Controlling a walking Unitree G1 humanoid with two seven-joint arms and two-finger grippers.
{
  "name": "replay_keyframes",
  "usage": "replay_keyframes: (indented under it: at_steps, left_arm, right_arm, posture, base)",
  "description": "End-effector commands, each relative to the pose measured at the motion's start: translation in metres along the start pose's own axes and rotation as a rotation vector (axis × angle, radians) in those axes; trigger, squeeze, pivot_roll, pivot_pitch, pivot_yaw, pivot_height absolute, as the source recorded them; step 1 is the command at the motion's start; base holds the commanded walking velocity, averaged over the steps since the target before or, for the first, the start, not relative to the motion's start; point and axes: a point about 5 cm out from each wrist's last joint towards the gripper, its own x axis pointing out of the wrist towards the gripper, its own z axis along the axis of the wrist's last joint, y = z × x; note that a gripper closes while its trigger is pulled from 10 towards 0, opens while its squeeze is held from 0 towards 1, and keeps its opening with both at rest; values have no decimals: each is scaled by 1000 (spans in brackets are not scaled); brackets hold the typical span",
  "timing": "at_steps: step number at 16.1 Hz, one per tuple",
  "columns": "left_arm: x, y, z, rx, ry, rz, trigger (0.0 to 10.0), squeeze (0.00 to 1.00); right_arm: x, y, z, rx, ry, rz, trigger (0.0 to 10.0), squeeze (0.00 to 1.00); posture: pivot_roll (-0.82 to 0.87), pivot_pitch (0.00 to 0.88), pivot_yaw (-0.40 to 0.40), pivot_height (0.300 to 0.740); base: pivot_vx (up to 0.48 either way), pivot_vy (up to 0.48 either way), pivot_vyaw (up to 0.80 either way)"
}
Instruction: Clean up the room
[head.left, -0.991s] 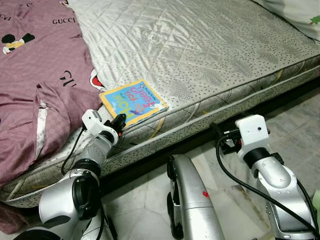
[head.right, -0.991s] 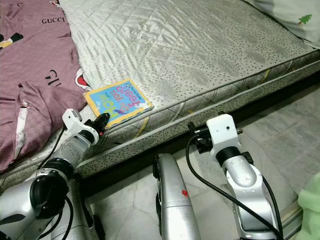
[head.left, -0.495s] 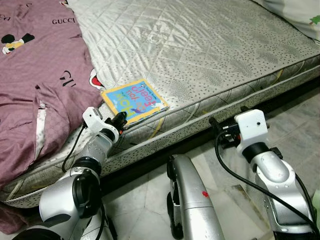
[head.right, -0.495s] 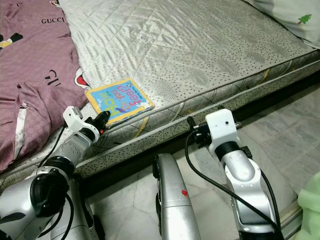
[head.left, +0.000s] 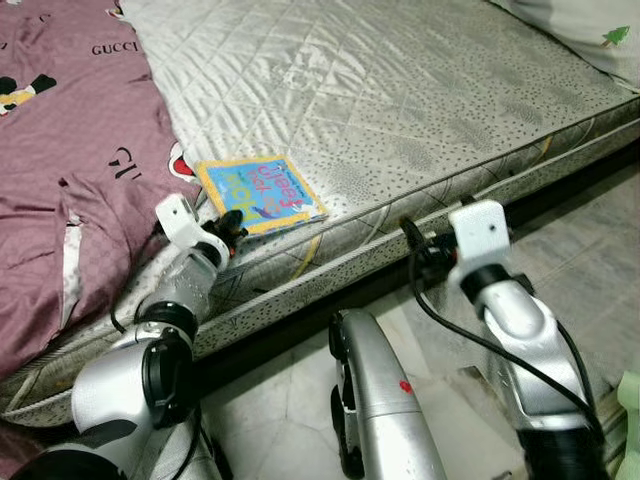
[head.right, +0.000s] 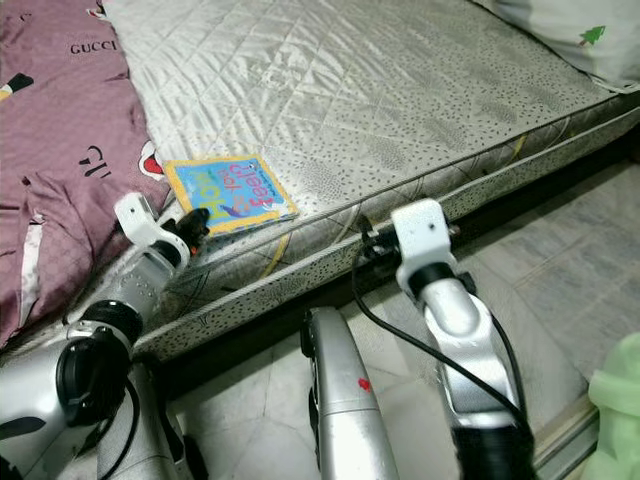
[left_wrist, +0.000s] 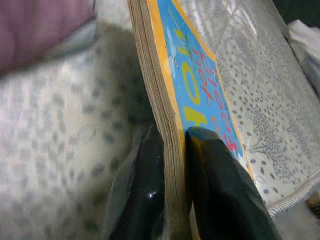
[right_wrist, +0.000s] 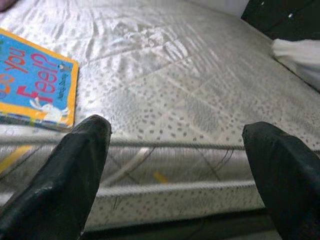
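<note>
Clamping the book (left_wrist: 172, 150) edge now, the left pincer (head.left: 228, 222) is seemingly lifting it off the bed (head.left: 420, 110); right pincer (right_wrist: 175, 165) gaping idle.

book (head.left: 260, 193) on mattress (head.left: 400, 90) near its front edge | blanket (head.left: 70, 170) just left of book | left gripper (head.left: 229, 225) at book's near corner | right gripper (head.left: 415, 240) before mattress side, right of book | floor (head.left: 590, 270) beneath

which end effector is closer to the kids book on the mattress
Left. The left end effector is shut on the book at its near edge. The right end effector is open, off the mattress edge, apart from the book.
</note>
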Motion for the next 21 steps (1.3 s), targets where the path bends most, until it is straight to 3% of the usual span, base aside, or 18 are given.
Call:
replay_keyframes:
  at_steps: [1, 5, 7, 8, 10, 12, 15, 18, 19, 20, 21]
  left_arm:
    - [-2, 11, 12, 72, -27, 71, 0, 0]
    - [3, -2, 54, 204, -145, 38, 0, 0]
    - [3, -6, 69, 234, -192, 21, 0, 0]
    - [3, -8, 76, 290, -219, -1, 0, 0]
    - [0, -9, 86, 385, -257, -22, 0, 0]
    - [-6, -10, 101, 509, -324, -41, 0, 0]
    - [-13, -12, 106, 590, -380, -81, 0, 0]
    - [-24, -10, 89, 613, -380, -56, 0, 0]
    - [-29, -10, 76, 625, -389, -38, 3412, 0]
    - [-33, -10, 66, 613, -384, -22, 9725, 0]
    - [-38, -3, 53, 613, -386, 42, 10000, 0]
  right_arm:
    - [1, 1, -3, 1, 4, -7, 10000, 0]
    - [19, 5, -3, 35, -37, -46, 10000, 0]
    - [30, 11, -2, 60, -60, -50, 10000, 0]
    - [36, 17, 3, 90, -84, -45, 10000, 0]
    - [44, 30, 6, 172, -94, -28, 10000, 0]
    - [52, 47, 6, 336, -72, -4, 10000, 0]
    - [58, 63, 4, 435, -59, 20, 10000, 0]
    - [63, 69, 9, 502, -83, 60, 10000, 0]
    - [65, 69, 12, 525, -102, 74, 10000, 0]
    - [67, 70, 14, 549, -116, 80, 10000, 0]
    - [68, 72, 15, 566, -119, 93, 10000, 0]
  posture:
    - [-306, 42, -4, 483]
    - [-242, 0, 34, 483]
    - [-207, 0, 46, 483]
    - [-181, 0, 54, 483]
    - [-149, 0, 59, 483]
    - [-91, 0, 56, 483]
    - [-50, 0, 53, 483]
    - [-41, 0, 52, 483]
    - [-35, 0, 48, 483]
    - [-26, 0, 42, 492]
    - [-14, 0, 31, 502]
  base:
    - [0, 0, 0]
    - [0, 0, 0]
    - [0, 0, 0]
    - [0, 0, 0]
    - [0, 0, 0]
    - [0, 0, 0]
    - [0, 0, 0]
    - [0, 0, 0]
    - [0, 0, 0]
    - [0, 0, 0]
    - [0, 0, 0]
